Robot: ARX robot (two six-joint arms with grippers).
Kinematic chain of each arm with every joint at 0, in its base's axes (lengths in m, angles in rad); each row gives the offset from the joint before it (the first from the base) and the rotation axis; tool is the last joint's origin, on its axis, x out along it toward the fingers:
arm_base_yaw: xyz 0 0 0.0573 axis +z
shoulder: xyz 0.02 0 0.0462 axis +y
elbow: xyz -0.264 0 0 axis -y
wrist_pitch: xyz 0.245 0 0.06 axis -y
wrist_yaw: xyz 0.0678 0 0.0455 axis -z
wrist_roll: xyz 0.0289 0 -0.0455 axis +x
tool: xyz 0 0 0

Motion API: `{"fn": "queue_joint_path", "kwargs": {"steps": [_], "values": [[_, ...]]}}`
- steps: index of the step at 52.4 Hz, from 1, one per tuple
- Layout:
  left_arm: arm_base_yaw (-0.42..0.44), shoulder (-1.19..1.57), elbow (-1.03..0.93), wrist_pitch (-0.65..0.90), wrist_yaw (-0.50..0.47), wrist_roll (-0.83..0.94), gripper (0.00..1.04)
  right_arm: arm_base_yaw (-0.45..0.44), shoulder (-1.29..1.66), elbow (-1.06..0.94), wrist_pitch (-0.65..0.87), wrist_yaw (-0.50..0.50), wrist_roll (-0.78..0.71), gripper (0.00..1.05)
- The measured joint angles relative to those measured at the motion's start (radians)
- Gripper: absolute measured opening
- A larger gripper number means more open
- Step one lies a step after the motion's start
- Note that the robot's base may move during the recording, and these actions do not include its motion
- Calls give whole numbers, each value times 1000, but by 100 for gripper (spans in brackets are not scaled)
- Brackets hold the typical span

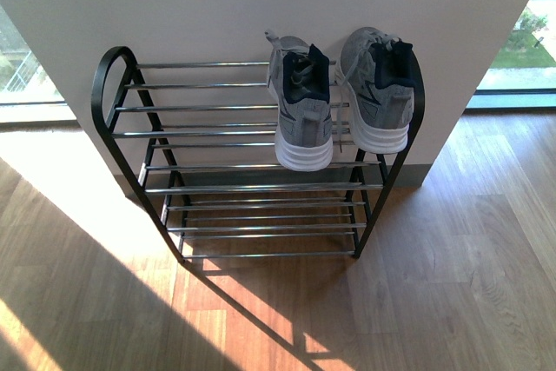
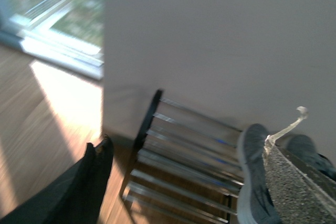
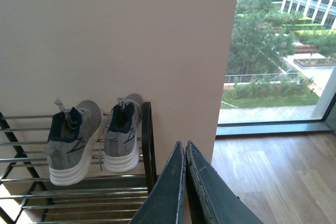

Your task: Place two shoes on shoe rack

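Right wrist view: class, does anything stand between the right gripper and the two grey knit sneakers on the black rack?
Yes. The rack's black metal end frame rises between the shut right gripper and the nearer grey knit sneaker on the top bars. Nothing else visible intervenes.

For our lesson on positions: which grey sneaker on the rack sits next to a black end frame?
The right-hand sneaker in the front view; the other sneaker stands further along the rack.

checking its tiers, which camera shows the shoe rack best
Front view: the whole shoe rack shows, all tiers and both sides. The right wrist view cuts off the left end and the bottom; the left wrist view is blurred and cropped.
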Motion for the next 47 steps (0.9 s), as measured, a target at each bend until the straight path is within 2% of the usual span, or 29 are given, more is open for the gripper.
{"fn": "queue_joint_path", "kwargs": {"steps": [3,8,12,23,24,27,36,40,44,47], "values": [[23,-28,-96,170,82,137,70,0,0,0,0,-1,0,1],[54,-85,-198,319,134,259,56,0,0,0,0,-2,0,1],[79,-127,-244,349,152,312,45,0,0,0,0,-2,0,1],[151,-255,-395,356,226,365,1,0,0,0,0,-2,-1,4],[153,-261,-400,356,227,365,1,0,0,0,0,-2,-1,5],[172,-306,-432,351,243,371,1,0,0,0,0,-2,-1,19],[199,-374,-478,325,274,373,1,0,0,0,0,-2,-1,44],[249,-407,-494,308,344,375,1,0,0,0,0,-2,-1,55],[275,-436,-507,293,347,374,1,0,0,0,0,-2,-1,65],[286,-478,-525,270,346,375,1,0,0,0,0,-6,-1,79]]}}
